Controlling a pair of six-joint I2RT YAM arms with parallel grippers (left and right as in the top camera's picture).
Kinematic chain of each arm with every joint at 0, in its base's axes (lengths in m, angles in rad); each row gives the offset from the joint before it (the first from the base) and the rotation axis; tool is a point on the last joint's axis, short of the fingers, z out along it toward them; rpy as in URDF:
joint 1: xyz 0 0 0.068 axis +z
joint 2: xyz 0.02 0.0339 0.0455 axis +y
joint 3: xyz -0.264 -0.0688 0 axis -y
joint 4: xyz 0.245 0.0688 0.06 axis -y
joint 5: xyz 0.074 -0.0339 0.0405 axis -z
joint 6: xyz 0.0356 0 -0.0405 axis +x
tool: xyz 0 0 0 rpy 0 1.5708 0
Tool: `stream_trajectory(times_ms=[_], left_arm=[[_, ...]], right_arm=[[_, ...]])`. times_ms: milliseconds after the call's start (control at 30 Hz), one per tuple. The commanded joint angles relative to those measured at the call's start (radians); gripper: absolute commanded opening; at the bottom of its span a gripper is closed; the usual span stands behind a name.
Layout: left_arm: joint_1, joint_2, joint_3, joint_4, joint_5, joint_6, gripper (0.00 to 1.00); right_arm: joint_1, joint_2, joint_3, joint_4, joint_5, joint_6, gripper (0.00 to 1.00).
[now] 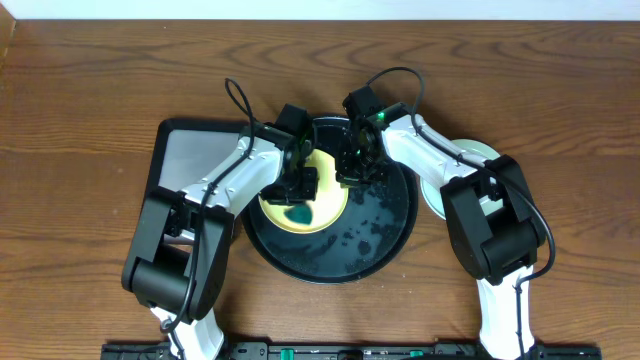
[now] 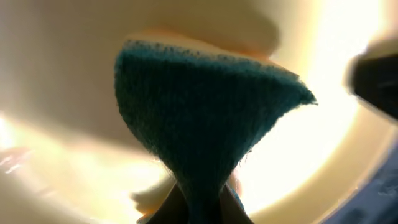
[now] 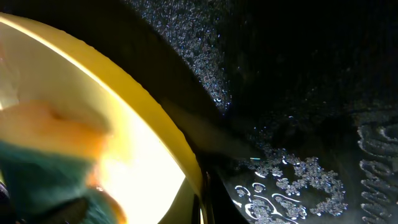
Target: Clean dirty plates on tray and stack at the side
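Observation:
The pale yellow plate lies on the left part of the round black tray. My left gripper is shut on a teal sponge with a yellow back and presses it on the plate. In the left wrist view the sponge fans out from the jaws against the plate. My right gripper is shut on the plate's right rim; its fingers straddle the edge. Pale mint green plate lies right of the tray, mostly hidden by my right arm.
A rectangular grey tray with a black rim lies left of the round tray, partly under my left arm. The round tray's floor is wet, with foam and droplets. Wooden table all around.

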Motion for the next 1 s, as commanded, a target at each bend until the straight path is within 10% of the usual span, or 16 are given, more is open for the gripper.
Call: stream_trajectory(times_ms=[0, 267, 967], left_arm=[[-0.008, 0.013, -0.012, 0.083, 0.08, 0.043, 0.07], [0.003, 0.013, 0.007, 0.26, -0.372, -0.077, 0.07], [0.188, -0.117, 0.428, -0.354, -0.379, -0.08, 0.07]], right_arm=[[0.016, 0.076, -0.019, 0.01, 0.045, 0.019, 0.01], [0.016, 0.076, -0.019, 0.01, 0.045, 0.019, 0.01], [0.016, 0.031, -0.007, -0.009, 0.05, -0.055, 0.01]])
